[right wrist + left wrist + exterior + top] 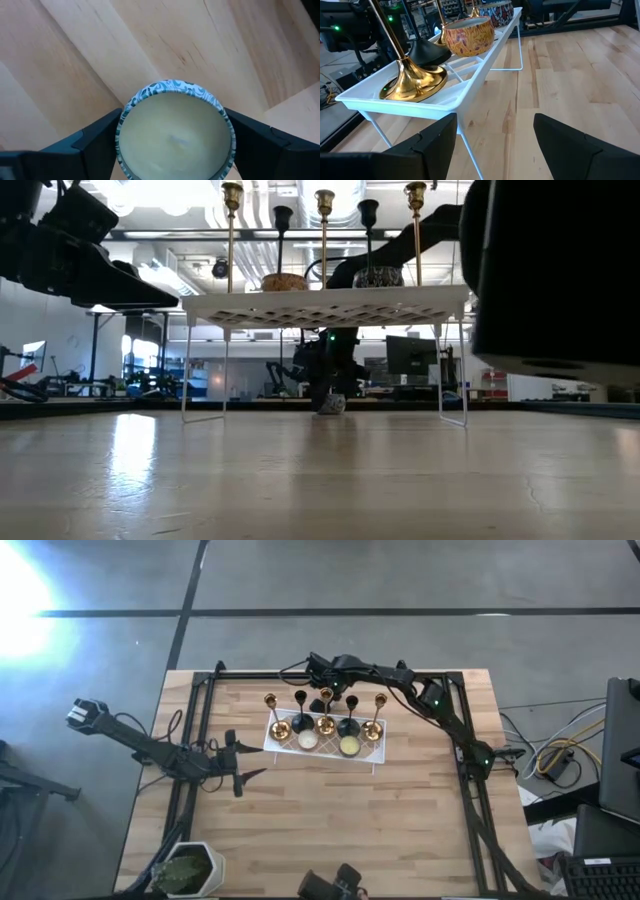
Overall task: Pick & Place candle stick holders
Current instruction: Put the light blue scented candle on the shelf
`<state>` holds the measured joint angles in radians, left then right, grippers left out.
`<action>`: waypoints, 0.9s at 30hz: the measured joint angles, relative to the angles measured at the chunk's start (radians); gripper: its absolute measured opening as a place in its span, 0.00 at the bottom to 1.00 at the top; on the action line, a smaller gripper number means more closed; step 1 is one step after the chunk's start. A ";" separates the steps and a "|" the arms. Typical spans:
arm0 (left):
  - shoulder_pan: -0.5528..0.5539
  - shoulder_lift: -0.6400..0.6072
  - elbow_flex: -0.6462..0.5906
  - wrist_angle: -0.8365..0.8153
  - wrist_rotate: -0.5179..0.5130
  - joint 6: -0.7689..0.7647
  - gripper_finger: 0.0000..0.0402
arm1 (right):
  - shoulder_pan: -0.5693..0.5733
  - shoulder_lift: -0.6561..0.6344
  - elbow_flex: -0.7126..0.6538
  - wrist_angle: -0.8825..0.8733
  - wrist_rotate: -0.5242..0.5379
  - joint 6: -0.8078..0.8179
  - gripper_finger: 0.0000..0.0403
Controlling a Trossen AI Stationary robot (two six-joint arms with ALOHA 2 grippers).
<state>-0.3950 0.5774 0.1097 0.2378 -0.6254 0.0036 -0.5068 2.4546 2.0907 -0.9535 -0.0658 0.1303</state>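
Five candle stick holders (325, 712) upright on white tray (372, 757); rigid metal, top-heavy, slick, best pinched mid-stem. Left gripper (492, 142) spread, empty, near tray. Right gripper (172, 145) straddles blue-patterned candle (175, 132) behind tray, grip unclear

Table (580, 75): light wood planks, smooth, satin sheen. Tray (485, 60): white, looks like glossy plastic lattice on thin wire legs. Gold candle stick holder (412, 82): polished shiny metal. Black holder (427, 50): matt. Candle tin (175, 135): patterned, pale smooth wax.
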 joint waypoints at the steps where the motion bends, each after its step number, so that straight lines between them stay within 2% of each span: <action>1: 0.000 0.000 0.000 0.000 0.000 0.000 0.67 | 0.000 0.000 0.000 -0.001 0.000 0.000 0.76; 21: 0.000 0.000 0.000 0.000 0.000 0.000 0.67 | 0.014 0.000 0.001 -0.037 0.025 0.118 0.75; 27: 0.000 0.000 0.000 0.000 0.000 0.000 0.67 | 0.022 -0.021 -0.002 -0.057 0.080 0.105 0.74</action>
<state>-0.3950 0.5777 0.1098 0.2375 -0.6254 0.0036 -0.4848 2.4332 2.0884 -1.0102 0.0143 0.2357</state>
